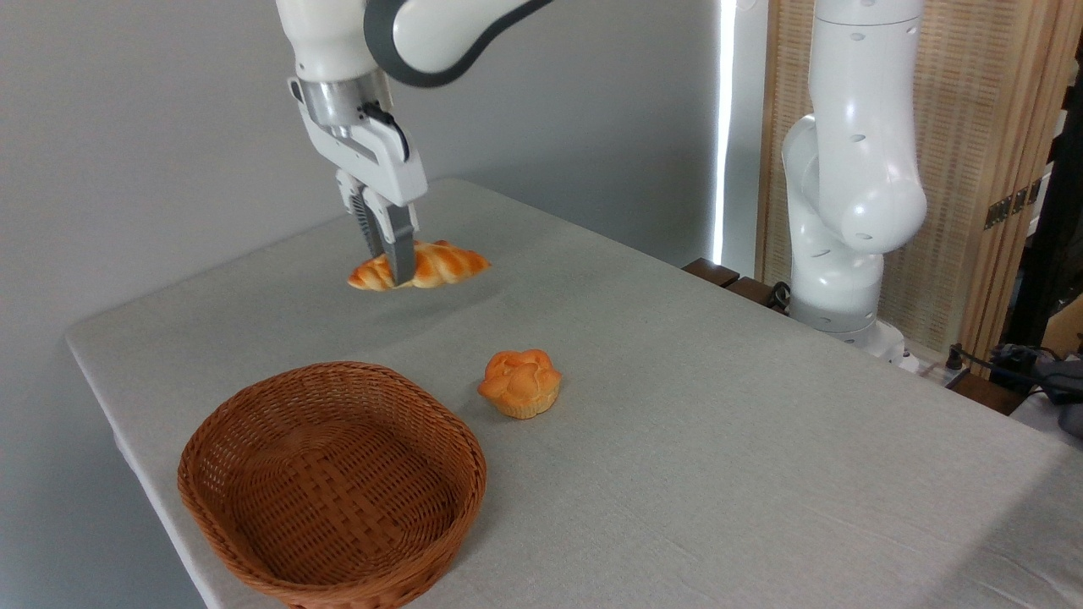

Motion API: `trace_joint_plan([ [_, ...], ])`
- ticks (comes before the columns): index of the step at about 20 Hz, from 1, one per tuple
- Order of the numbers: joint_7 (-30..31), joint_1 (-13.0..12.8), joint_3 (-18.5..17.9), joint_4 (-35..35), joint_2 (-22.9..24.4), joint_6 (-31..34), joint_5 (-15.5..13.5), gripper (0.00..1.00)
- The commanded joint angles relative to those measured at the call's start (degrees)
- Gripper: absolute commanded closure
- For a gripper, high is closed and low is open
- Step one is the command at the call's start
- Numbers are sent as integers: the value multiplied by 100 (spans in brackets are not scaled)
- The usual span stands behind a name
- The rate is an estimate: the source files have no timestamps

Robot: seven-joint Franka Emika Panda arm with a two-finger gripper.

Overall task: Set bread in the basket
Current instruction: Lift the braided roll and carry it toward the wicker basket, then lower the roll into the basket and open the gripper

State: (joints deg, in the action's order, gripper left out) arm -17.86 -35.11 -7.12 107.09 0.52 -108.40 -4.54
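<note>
A: Any readable text, labels or numbers in frame?

B: None. White robot arm casing has no legible brand or marking. Reddish-brown woven wicker basket and grey cloth-covered table carry no print either.

A: Signs, stickers?

B: None legible.

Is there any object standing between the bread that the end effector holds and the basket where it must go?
Nothing visible does. The end effector holds the bread above the table, and the basket lies nearer the camera, empty. The small bun sits right of the basket, apart from it and beside the path.
</note>
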Motion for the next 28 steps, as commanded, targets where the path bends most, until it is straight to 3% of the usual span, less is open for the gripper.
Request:
trace_joint_plan([
  [1, -348, -31, -464, -372, 10, -102, 103, 69],
  [5, -762, -23, -1044, -584, -8, -242, 85, 65],
  [8, -807, -22, -1309, -584, -121, -961, 94, 63],
  [12, -807, -22, -1459, -575, -429, -1814, 94, 63],
  [17, -790, -14, -1467, -584, -728, -2378, 50, 61],
  [19, -798, -14, -1467, -575, -825, -2414, 59, 48],
  [20, -798, -14, -1467, -584, -886, -2414, 76, 28],
  [21, -790, -22, -1476, -575, -947, -2414, 94, 1],
  [28, -790, 21, -1485, -584, -1150, -2598, 85, 0],
])
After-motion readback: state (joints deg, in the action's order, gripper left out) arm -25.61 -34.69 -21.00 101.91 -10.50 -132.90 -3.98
